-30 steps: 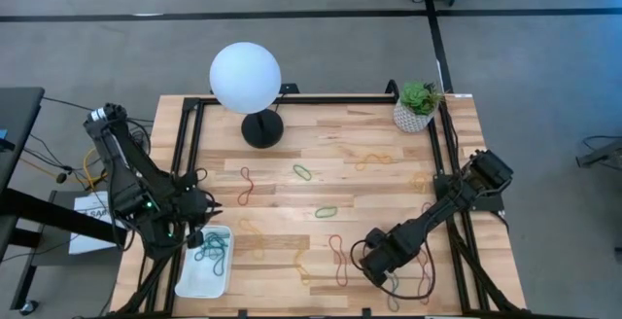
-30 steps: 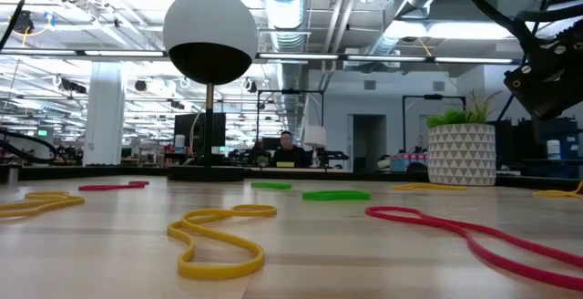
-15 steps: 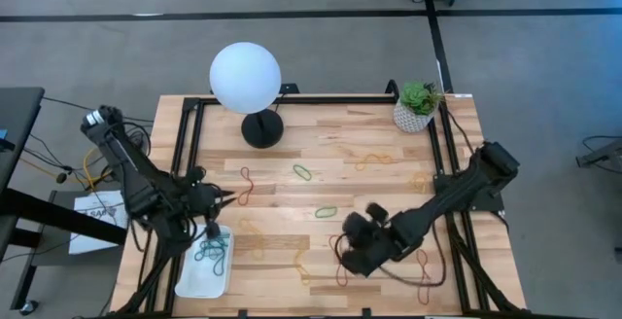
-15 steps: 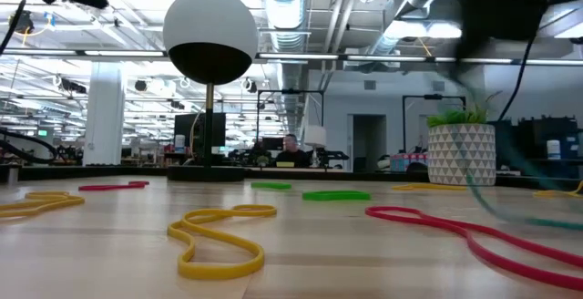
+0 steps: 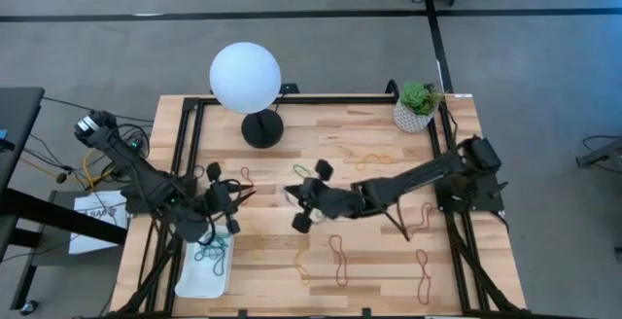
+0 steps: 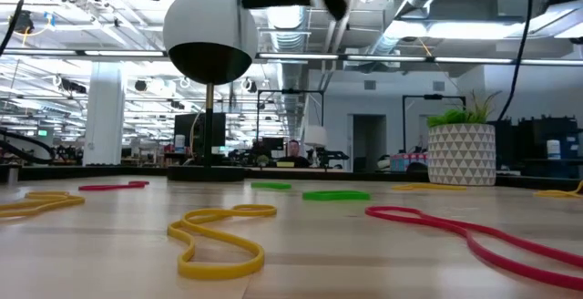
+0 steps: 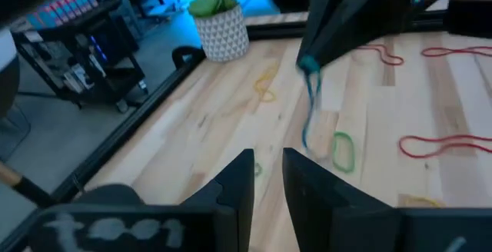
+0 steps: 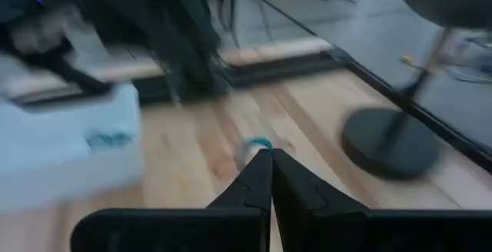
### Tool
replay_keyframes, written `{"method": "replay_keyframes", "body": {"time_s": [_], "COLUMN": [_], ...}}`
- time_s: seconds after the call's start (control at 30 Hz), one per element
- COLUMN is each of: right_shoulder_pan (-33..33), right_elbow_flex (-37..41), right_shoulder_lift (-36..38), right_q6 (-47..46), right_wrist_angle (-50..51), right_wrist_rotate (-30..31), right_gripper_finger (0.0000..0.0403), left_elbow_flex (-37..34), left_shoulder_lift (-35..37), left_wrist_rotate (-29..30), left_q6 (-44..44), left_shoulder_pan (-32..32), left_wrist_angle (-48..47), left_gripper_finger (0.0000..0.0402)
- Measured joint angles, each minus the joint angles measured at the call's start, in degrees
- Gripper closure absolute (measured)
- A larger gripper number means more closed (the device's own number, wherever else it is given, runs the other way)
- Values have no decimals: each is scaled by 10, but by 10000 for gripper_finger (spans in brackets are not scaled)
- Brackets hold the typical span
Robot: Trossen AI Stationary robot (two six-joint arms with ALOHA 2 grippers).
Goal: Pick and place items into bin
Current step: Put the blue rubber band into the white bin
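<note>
**Right gripper holds one teal band over mid-table; bin at front-left**

- 1 butcher-block wooden table (image 5: 389, 261), 1 white globe lamp on a black stand (image 5: 245, 76), 2 dark arms, 1 small white shallow rectangular bin (image 5: 199, 282), 1 white patterned pot with a green plant (image 5: 416, 115).
- Bin sits at the table's front-left corner. Its long axis runs front to back, slightly skewed. A tangle of blue-grey/green bands (image 5: 212, 253) lies at its far end; I can't count them.
- Right gripper (image 5: 292, 200) is stretched across to mid-table, in front of the lamp base and well short of the bin. Its jaws are pressed together, pinching a thin teal rubber band (image 7: 310, 98).
- That band hangs as a narrow loop straight down from the tips, long axis vertical, clear of the wood.
- Left gripper (image 5: 228, 210) sits just beyond the bin's far end. Its fingers (image 7: 240, 179) stand a narrow gap apart with nothing between them.
- At least eight loose bands lie on the wood as thin twisted loops. They include a red figure-eight (image 5: 340, 261), a green loop (image 5: 303, 171) and a yellow one (image 6: 219, 240).
</note>
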State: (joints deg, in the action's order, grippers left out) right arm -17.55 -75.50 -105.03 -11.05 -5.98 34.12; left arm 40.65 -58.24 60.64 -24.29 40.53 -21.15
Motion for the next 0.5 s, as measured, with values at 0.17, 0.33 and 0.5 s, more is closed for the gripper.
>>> {"method": "replay_keyframes", "body": {"time_s": [0.17,0.33,0.5], "right_shoulder_pan": [37,64,79], "right_elbow_flex": [1,1,1], "right_shoulder_lift": [-39,-67,-78], "right_q6": [6,14,38], "right_wrist_angle": [-64,-127,-194], "right_wrist_rotate": [-51,-101,-119], "right_gripper_finger": [403,403,403], "left_elbow_flex": [-22,-26,-26], "left_shoulder_lift": [0,0,0], "left_wrist_rotate": [-8,-41,-89], "left_q6": [57,56,55], "left_shoulder_pan": [-33,-73,-107], "left_wrist_angle": [74,81,82], "left_gripper_finger": [340,340,340]}}
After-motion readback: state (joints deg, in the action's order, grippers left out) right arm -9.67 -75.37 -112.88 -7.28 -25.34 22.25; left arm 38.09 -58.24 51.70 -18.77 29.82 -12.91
